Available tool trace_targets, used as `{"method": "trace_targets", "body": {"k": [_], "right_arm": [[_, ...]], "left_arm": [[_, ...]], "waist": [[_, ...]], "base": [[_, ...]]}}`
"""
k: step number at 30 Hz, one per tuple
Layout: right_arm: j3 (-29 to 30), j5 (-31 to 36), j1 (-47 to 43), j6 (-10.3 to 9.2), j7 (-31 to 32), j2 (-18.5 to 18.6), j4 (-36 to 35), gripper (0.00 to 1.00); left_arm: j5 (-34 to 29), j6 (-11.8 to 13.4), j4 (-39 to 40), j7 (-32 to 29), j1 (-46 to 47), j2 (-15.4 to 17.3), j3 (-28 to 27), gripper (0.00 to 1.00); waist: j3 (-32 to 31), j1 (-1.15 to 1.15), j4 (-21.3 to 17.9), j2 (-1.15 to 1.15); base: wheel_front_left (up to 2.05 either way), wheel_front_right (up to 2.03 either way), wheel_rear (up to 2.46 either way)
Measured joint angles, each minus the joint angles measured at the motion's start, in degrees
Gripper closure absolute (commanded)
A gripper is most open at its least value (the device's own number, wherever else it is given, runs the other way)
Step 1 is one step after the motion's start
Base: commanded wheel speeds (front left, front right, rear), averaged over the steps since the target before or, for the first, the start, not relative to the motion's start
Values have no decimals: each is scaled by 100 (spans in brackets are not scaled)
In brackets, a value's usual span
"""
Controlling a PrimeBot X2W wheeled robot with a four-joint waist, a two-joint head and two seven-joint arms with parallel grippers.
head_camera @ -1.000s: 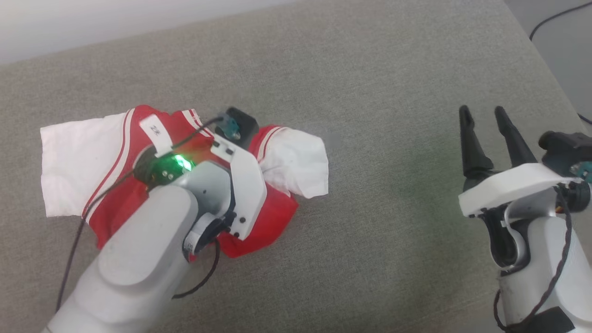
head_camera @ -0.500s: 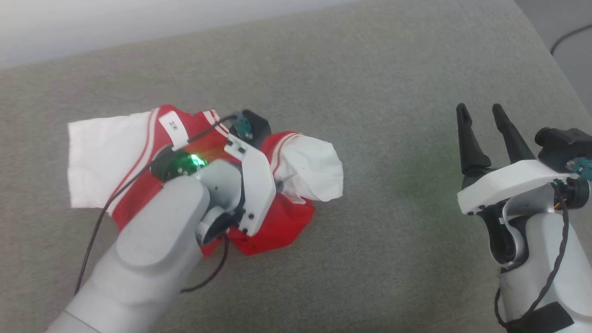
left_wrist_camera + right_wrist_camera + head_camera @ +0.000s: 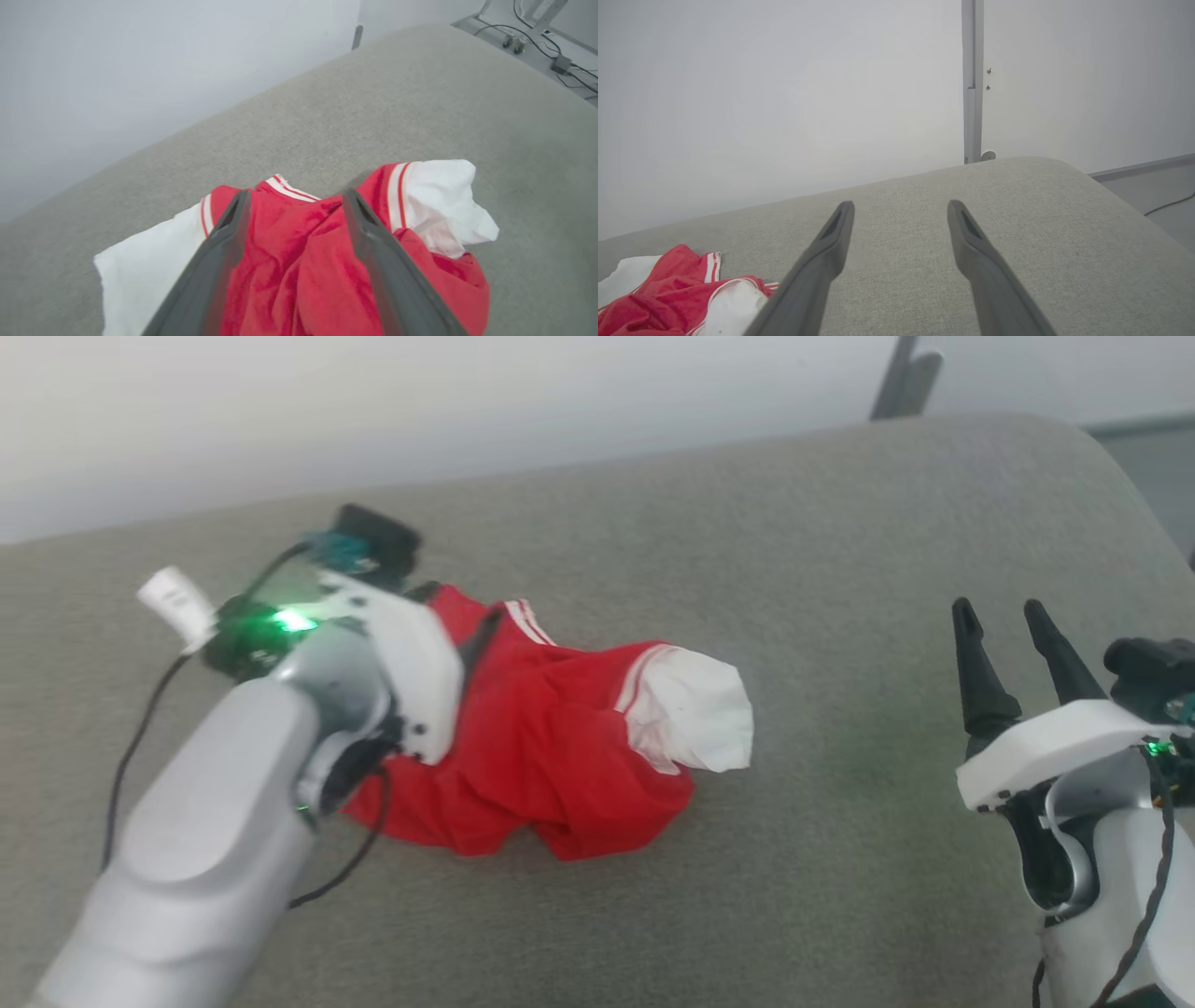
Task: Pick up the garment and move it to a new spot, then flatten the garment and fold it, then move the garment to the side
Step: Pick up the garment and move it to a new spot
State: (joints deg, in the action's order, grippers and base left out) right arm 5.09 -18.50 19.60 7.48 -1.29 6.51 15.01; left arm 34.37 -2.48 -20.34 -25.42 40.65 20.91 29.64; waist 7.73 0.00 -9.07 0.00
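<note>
Shirt (image 3: 560, 756) lies crumpled on the cushion (image 3: 794, 569) (red body, white sleeves). Left gripper (image 3: 296, 193) hangs spread over it, right gripper (image 3: 998, 609) spread too.

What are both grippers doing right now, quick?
Left gripper: open, poised over the garment, gripping nothing.
Right gripper: open, empty, above the grey cushion.

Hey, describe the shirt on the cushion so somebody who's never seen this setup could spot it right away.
Start at the wide grey-beige cushion before the pale wall. Toward its left side, beneath the open left gripper, lies a crumpled garment. Its bright red body, white sleeves and red-and-white striped trim set it apart from the plain fabric.
</note>
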Motion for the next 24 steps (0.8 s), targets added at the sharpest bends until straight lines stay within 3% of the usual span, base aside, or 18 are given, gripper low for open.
{"method": "trace_targets", "body": {"k": [12,24], "right_arm": [[220,35,-375,0,165,51,-147,0],[371,36,-563,0,245,51,-227,0]], "left_arm": [[249,649,628,1483,-1328,757,-1206,0],[441,904,806,2709,-2674,1228,-2085,0]], "waist": [[-429,0,556,0],[-564,0,918,0]], "base": [[0,0,0],[0,0,0]]}}
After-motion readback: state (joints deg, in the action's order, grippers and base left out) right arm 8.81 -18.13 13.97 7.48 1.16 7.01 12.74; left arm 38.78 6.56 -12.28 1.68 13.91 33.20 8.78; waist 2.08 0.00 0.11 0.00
